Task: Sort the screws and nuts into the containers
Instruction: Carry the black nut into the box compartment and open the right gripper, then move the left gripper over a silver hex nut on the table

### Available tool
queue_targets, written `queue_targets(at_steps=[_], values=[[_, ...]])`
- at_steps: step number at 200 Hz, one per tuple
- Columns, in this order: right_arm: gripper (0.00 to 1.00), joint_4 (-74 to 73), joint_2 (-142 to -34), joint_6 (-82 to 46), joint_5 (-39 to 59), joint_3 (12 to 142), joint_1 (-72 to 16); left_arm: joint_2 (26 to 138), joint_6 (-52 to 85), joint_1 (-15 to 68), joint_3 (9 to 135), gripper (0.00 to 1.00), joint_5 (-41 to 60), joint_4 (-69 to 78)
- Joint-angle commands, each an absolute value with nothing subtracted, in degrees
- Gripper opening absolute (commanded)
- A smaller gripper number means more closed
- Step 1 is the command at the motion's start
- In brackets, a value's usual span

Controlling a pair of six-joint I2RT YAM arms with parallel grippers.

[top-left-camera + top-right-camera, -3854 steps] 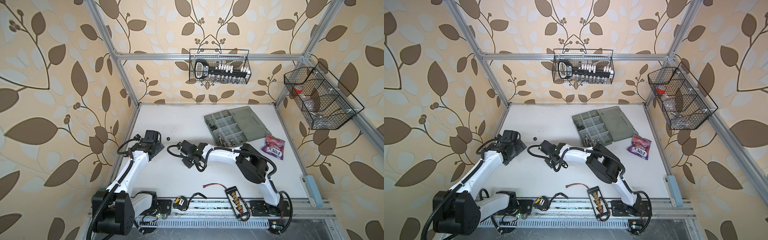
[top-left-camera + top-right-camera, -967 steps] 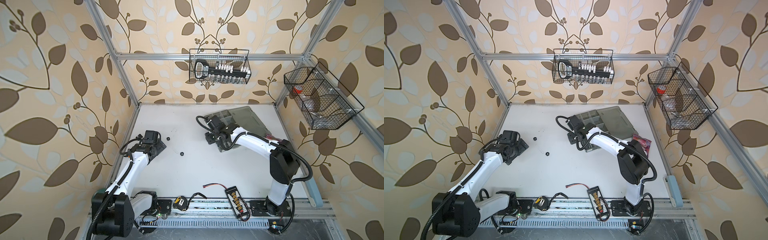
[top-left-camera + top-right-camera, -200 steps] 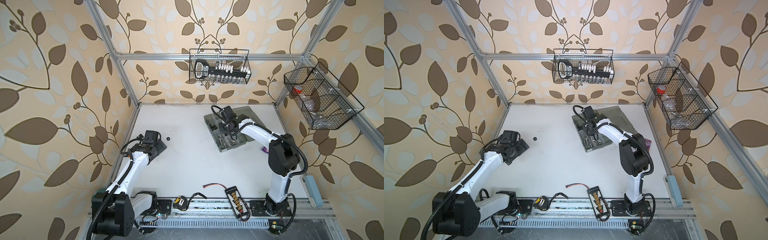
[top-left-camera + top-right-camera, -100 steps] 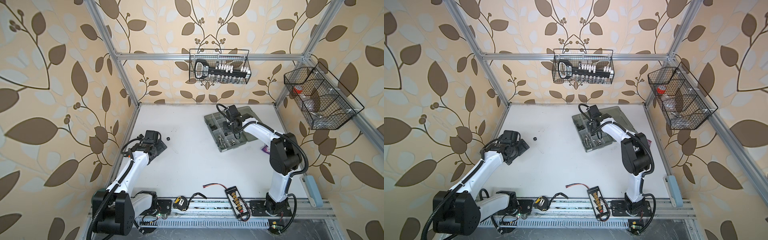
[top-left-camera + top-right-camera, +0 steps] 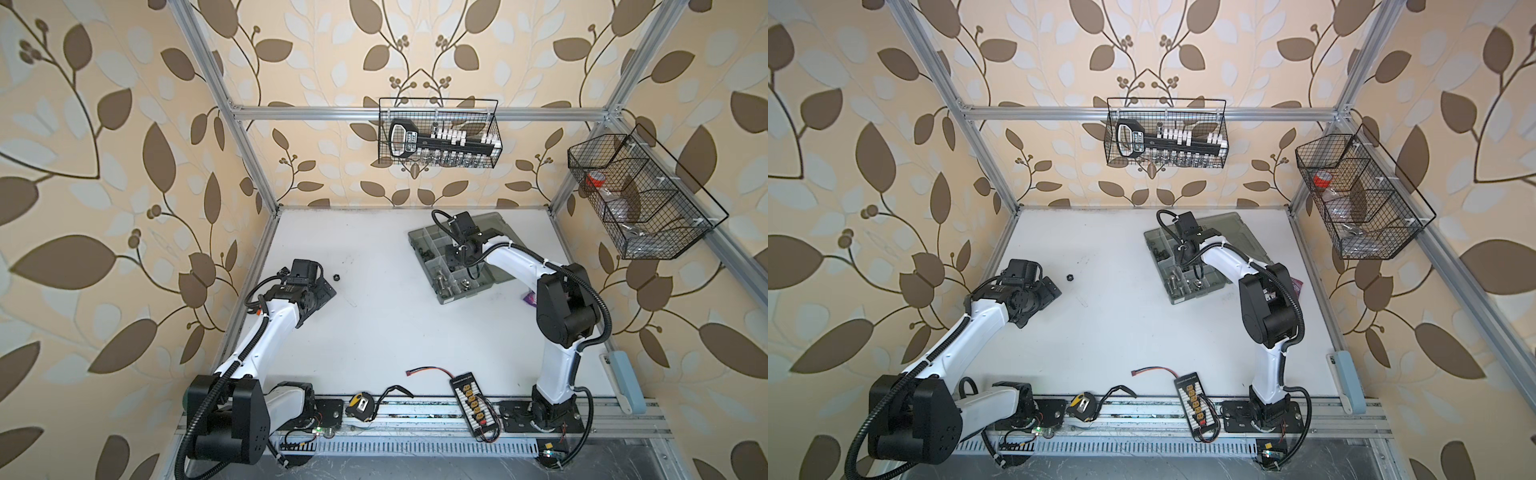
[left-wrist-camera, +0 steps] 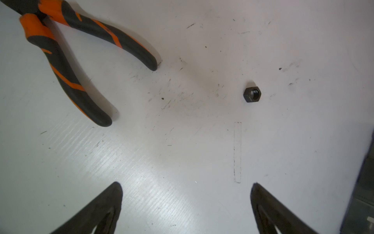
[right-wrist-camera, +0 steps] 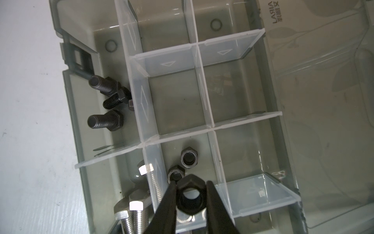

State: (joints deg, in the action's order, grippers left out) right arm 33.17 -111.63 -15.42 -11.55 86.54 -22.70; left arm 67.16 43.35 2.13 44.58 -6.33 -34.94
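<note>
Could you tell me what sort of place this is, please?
Most likely a robotics lab test cell: two robot arms stand at a white table, boxed in by a metal frame with wallpapered panels. Wire baskets hang on the frame, and a parts case holds bolts and nuts.

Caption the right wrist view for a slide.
Jaws pinch a black nut above an organizer compartment holding two nuts.

A white, scuffed table (image 5: 374, 332) is shown. Just ahead of the left gripper (image 6: 185, 184) a black nut (image 6: 252, 94) is laid flat on it, with orange-and-black pliers (image 6: 81, 60) farther off to one side. Directly beneath the right gripper (image 7: 191, 182) an open grey organizer case (image 5: 425, 271) is set. A purple packet (image 5: 530, 297) is seen beside that arm's elbow, and a connector board (image 5: 469, 395) with a red-black cable (image 5: 428, 370) near its base.
</note>
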Motion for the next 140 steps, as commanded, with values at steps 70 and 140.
queue_targets(at_steps=[70,140], values=[[0.37,32.69,-111.67,-15.64,-11.14,84.3,-22.4,73.17,40.22,1.45,50.1,0.99,-0.88,-32.45],[0.54,31.47,-102.22,-15.99,-16.13,80.67,-22.17,84.62,36.46,2.13,56.88,0.97,4.79,-32.66]])
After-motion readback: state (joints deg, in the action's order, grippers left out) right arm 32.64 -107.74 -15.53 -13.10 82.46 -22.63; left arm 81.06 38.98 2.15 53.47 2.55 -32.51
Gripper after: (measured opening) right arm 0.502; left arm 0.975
